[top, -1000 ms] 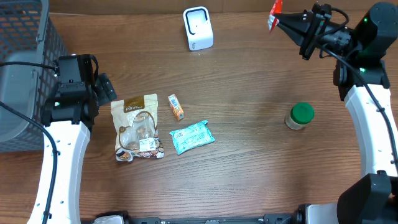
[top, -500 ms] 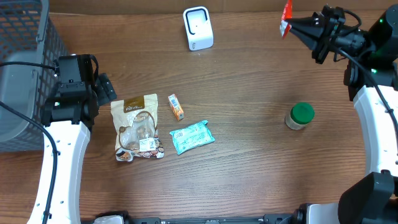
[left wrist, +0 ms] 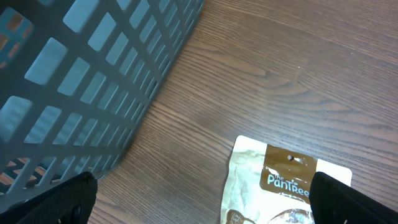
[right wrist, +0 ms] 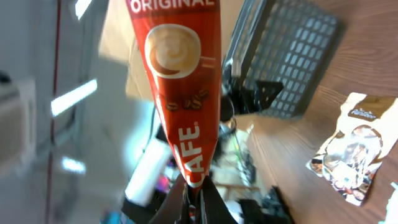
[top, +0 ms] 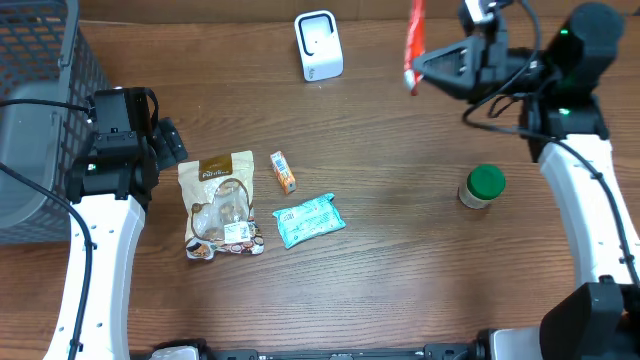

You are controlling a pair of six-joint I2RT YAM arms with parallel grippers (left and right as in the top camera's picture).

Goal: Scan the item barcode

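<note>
Wooden surface: your right pincer grips a red sachet aloft near the scanner; your left pincer stands wide beside the basket.

White arm links, black joints and cables, green lights.

overhead: fixed above, facing straight down; far off; takes in whole wooden table & both arms
left wrist: low, near the tabletop, facing down & fwd; grey basket wall at left; top of tan PanTree pouch at bottom right
right wrist: raised, rolled sideways, looking across the table; coffee sachet v. close to lens; room behind blurred
shared: basket & pouch show in all 3 views; small & far in right wrist
</note>
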